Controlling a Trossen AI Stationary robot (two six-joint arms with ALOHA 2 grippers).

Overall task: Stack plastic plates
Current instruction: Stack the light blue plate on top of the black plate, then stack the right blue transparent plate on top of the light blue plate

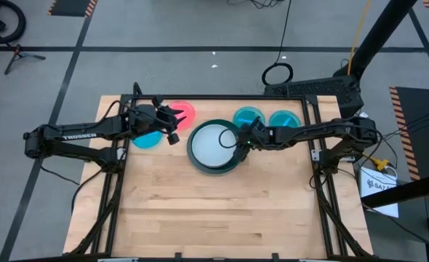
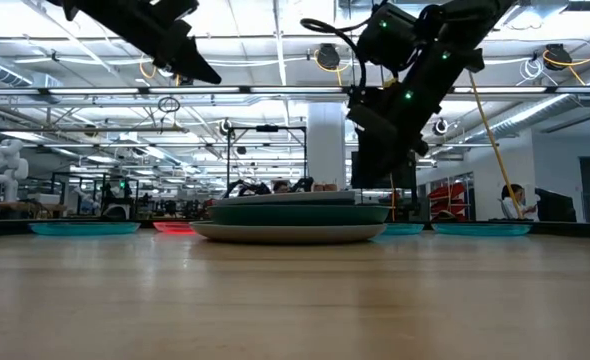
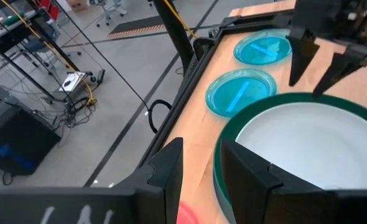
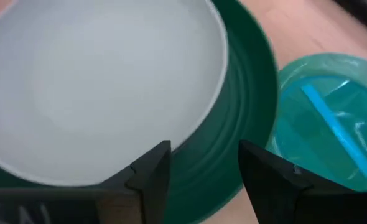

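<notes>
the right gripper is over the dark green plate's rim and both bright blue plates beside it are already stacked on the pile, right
Not quite. The right gripper is over the dark green plate rim, but the two bright blue plates lie separately on the table, unstacked, as the high view shows.

Even, bright light falls from the ceiling strip lights seen in the low view, leaving only soft shadows on the table. In that view the near tabletop is out of focus. The right wrist view is smeared with blur across the pale plate.

Dark green plate, pale centre plate, blue plates, pink-red plate
</notes>
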